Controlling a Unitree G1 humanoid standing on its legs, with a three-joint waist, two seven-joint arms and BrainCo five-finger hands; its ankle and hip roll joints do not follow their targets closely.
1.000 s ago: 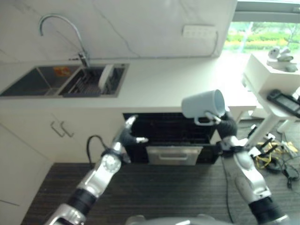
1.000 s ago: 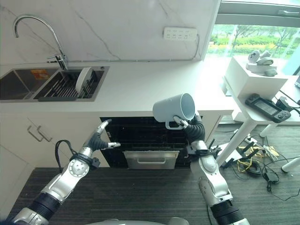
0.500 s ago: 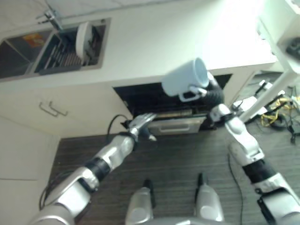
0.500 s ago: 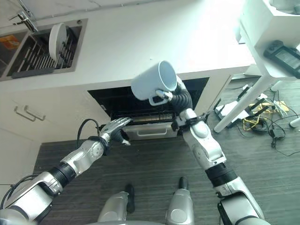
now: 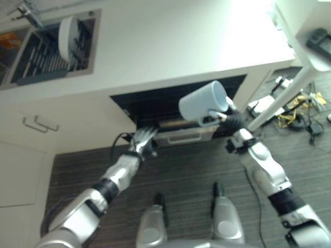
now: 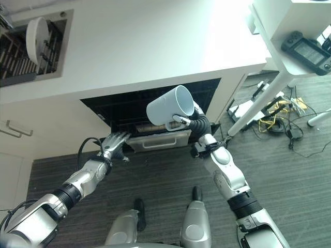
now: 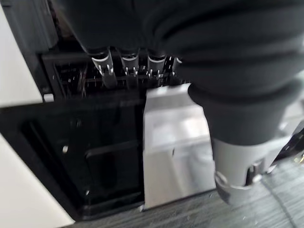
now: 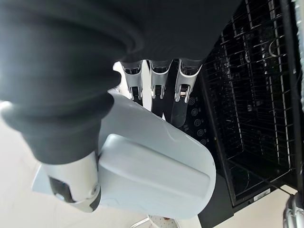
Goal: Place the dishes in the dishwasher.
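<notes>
My right hand (image 5: 231,118) is shut on the body of a pale blue mug (image 5: 202,103), which it holds tilted in the air in front of the dishwasher opening (image 5: 155,106). In the right wrist view the mug (image 8: 156,175) lies against the palm, with the black wire rack (image 8: 256,95) past the fingers (image 8: 156,80). My left hand (image 5: 142,142) is open, its straight fingers (image 7: 107,66) reaching to the left end of the dishwasher's silver front panel (image 7: 175,142). A white plate (image 5: 66,34) stands on edge in the sink's drying rack (image 5: 36,62).
A white counter (image 5: 170,46) runs above the dishwasher, and white cabinet doors with handles (image 5: 39,124) are to its left. A white side table (image 5: 305,31) with a dark controller (image 5: 320,41) stands at the right. Loose cables (image 5: 295,106) lie on the dark floor beneath it.
The camera has shifted, so the whole scene sits differently. My left hand has closed in on the silver panel's left end. The mug has come down in front of the opening.
</notes>
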